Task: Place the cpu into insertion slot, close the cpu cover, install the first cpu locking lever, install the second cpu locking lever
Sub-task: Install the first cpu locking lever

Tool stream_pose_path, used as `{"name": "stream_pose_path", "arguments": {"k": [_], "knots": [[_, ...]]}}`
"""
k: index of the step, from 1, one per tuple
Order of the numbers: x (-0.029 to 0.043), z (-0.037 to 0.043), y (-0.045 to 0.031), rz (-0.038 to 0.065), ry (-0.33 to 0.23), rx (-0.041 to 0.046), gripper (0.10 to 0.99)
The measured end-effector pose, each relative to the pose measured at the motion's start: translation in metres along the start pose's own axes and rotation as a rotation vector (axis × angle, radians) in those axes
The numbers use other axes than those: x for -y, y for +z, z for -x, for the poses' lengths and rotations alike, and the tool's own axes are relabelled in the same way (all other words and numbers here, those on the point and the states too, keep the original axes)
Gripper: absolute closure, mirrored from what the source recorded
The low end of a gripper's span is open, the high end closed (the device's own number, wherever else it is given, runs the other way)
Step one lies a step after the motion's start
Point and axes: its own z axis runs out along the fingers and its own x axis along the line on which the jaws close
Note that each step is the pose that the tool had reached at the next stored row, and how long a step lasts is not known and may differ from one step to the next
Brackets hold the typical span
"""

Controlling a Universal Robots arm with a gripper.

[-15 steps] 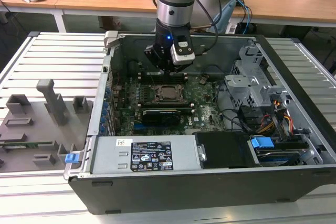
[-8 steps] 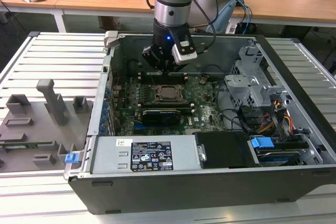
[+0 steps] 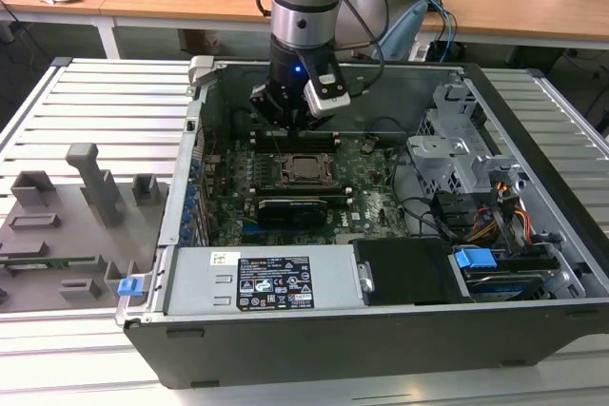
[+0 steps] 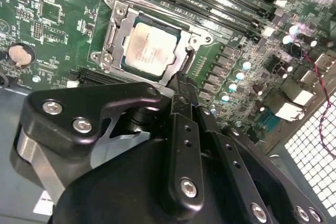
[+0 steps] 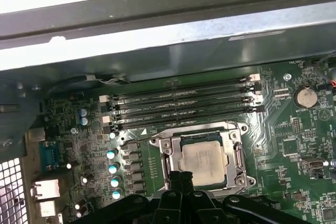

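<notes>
The cpu [image 4: 149, 51] lies flat in its socket on the green motherboard, silver top up; it also shows as the cpu [image 5: 206, 158] and the cpu [image 3: 306, 169]. The cpu cover [image 4: 116, 27] lies down around it as a metal frame, its window showing the chip, seen too as the cpu cover [image 5: 236, 153]. My gripper [image 4: 182, 85] is shut, its dark fingertips together at the socket's edge, right beside the frame. In the first wrist view the gripper [image 5: 177, 178] touches or nearly touches that edge. The gripper [image 3: 285, 128] hangs inside the case just behind the socket.
Memory slots [image 5: 181, 106] run in a row close behind the socket. A long black expansion card [image 3: 295, 206] lies in front of it. The case wall [image 5: 157, 40], a drive cage [image 3: 457, 154] and the power supply [image 3: 257, 282] hem the board in. A grey fixture tray [image 3: 76, 225] sits outside.
</notes>
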Motion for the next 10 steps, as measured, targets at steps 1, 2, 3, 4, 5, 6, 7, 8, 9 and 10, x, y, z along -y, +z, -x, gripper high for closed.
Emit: {"name": "stream_pose_path", "arguments": {"k": [1,2,3,4,5,6,7,8,9,10], "knots": [[0.0001,-0.0004,0.0001,0.001,-0.003,0.0033,0.98],[0.0002,-0.001,0.0002,0.001,-0.008,0.008,0.98],[0.0002,-0.0014,0.0004,0.002,-0.011,0.0109,0.98],[0.0002,-0.0018,0.0007,0.002,-0.019,0.0138,0.98],[0.0003,-0.002,0.0008,0.002,-0.025,0.0148,0.98],[0.0003,-0.0022,0.0009,0.002,-0.034,0.0152,0.98],[0.0004,-0.0023,0.0009,0.002,-0.042,0.0153,0.98],[0.0004,-0.0023,0.001,0.002,-0.05,0.0152,0.98],[0.0004,-0.0024,0.001,0.001,-0.064,0.0149,0.98],[0.0004,-0.0025,0.0011,0.002,-0.077,0.0146,0.98]]}}
